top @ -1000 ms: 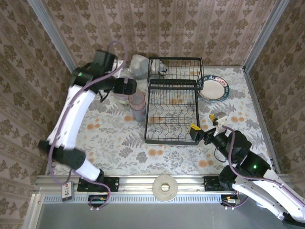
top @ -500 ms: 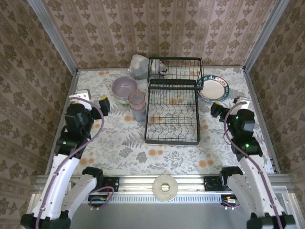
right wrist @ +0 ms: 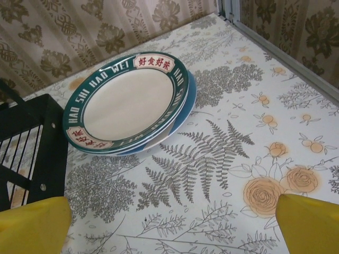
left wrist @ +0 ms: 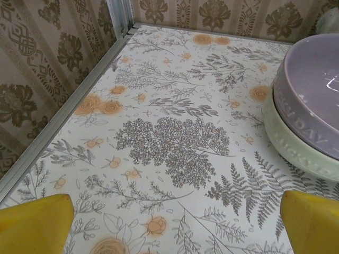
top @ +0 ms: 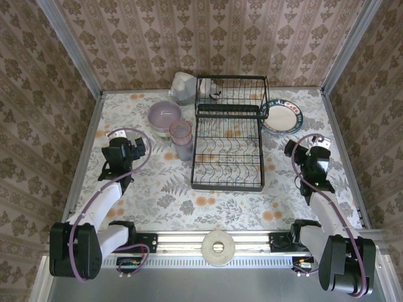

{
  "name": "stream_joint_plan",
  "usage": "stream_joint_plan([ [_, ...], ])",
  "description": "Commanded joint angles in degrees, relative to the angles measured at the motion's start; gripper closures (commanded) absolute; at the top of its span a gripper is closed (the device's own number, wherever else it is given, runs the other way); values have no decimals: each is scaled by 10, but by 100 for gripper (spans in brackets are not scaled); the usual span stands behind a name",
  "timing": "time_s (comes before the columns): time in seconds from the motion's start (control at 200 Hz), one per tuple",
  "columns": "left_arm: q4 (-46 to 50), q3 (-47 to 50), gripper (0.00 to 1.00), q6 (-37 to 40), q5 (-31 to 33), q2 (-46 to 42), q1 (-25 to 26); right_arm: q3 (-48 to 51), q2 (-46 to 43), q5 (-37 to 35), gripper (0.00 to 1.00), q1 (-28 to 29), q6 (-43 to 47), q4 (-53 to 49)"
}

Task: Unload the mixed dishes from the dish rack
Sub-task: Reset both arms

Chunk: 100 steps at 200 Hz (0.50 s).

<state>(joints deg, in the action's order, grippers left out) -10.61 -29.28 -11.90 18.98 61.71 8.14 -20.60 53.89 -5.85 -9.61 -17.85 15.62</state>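
— Ahead-right of the left gripper (left wrist: 172,225), spread wide and empty: lavender bowl (left wrist: 312,90) nested in the pale green bowl (left wrist: 294,151). Drawn back from over them within the last second; folded low now.
— Meaning unloading about finished?
— Probably. Lower tier of the dish rack (top: 228,148) bare; something small up top, too tiny to tell.
— Room to move?
— Close on that gripper's left, a rail (left wrist: 63,114); bare table (left wrist: 175,143) ahead. Likewise spread and empty, the right gripper (right wrist: 169,227), retreated from the rack; patterned-rim plate (right wrist: 127,100) stacked ahead-left, table's edge near on its right.

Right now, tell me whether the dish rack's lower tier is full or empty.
Empty: the dish rack's lower tier has bare wire slots throughout in the top view, with no dish standing in any.
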Motion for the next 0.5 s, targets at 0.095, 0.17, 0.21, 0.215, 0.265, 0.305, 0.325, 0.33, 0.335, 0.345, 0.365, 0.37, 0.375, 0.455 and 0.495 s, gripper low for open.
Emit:
stream_joint_plan([
  [0.095,-163,35,0,46,10,34,-4,32,27,-15,0,-5,28,107],
  [0.17,-199,46,0,63,0,50,-4,35,43,-13,0,-5,31,124],
  [0.21,-205,45,0,71,-4,58,-5,38,52,-11,0,-5,31,135],
  [0.215,-206,45,0,71,-4,59,-5,38,53,-11,0,-5,31,137],
  [0.265,-219,45,0,72,-3,72,-5,46,64,-8,0,-5,30,161],
  [0.305,-241,50,0,80,-3,87,-6,52,73,-6,0,-5,29,182],
  [0.325,-250,50,0,87,1,93,-6,55,79,-7,0,-5,29,193],
  [0.33,-248,48,0,87,2,94,-6,56,80,-7,0,-5,29,197],
  [0.335,-245,46,0,86,2,94,-6,57,82,-7,0,-5,29,200],
  [0.345,-238,43,0,81,3,94,-6,59,85,-7,0,-5,29,208],
  [0.365,-232,39,0,81,-1,96,-6,63,92,-7,0,-4,29,221],
  [0.37,-233,39,0,82,-2,97,-6,64,94,-7,0,-5,30,224],
  [0.375,-235,39,0,83,-3,98,-6,65,96,-7,0,-5,29,227],
  [0.455,-275,41,0,104,-14,113,-6,71,120,-6,0,-4,30,259],
  [0.495,-287,41,0,109,-8,118,-6,73,129,-6,0,-5,29,269],
])
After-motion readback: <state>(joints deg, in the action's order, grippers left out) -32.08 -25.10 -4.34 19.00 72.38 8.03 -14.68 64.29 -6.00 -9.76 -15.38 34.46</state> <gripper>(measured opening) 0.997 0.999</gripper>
